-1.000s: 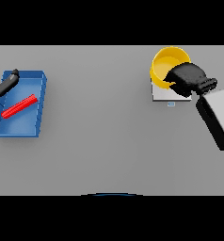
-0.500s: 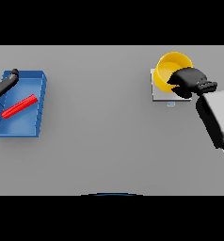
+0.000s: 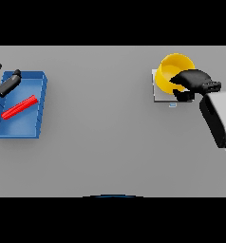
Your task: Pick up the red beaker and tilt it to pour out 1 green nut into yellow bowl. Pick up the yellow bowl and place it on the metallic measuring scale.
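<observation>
1. Head view: the right hand [image 3: 193, 79] covers the near right rim of the yellow bowl [image 3: 171, 72], its dark fingers opened apart at that edge and letting go of it, so that part of the bowl is hidden.
2. The bowl sits over the metallic measuring scale [image 3: 156, 91] at the far right of the grey table [image 3: 110, 142]; only the scale's left edge and near strip show from under the bowl and hand, and whether the bowl rests on it or hangs just above cannot be told.
3. The bowl's inside shows only yellow; no nut can be made out in it.
4. At the far left, the left hand [image 3: 5, 85] is cut by the picture's edge, with fingers stretched out loosely over the far left corner of a blue tray [image 3: 39, 104], holding nothing.
5. A red bar-like object [image 3: 19, 107] lies slanted inside the tray, just beside that hand; its exact form is hard to make out.
6. The tray and the scale lie well apart, with bare table between them.
</observation>
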Robot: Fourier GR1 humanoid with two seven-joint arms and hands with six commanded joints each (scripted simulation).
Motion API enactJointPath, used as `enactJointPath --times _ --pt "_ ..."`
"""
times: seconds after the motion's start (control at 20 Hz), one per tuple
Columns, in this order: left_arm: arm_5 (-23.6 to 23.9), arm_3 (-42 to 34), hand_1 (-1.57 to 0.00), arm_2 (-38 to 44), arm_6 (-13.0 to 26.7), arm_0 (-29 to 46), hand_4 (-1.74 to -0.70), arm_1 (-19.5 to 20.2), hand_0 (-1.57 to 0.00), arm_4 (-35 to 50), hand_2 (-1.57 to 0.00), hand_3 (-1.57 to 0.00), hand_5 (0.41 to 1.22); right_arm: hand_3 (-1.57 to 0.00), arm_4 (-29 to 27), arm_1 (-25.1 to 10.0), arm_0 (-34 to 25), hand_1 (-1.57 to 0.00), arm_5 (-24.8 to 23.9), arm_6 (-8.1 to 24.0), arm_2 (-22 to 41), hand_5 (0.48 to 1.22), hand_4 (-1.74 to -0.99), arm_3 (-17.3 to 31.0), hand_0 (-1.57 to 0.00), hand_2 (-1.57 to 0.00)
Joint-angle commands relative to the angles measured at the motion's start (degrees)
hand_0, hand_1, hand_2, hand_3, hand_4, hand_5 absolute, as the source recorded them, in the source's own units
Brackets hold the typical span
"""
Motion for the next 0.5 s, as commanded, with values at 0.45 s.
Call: enactJointPath --times 0.45 --pt "0.04 -0.43 0.0 0.31 -0.28 0.46 -0.72 0.57 0.0 0.25 0.0 0.0 0.693 -0.27 1.06 -0.41 -0.23 -0.06 1.58 -0.19 1.26 0.759 -1.41 0.96 -0.04 -0.1"
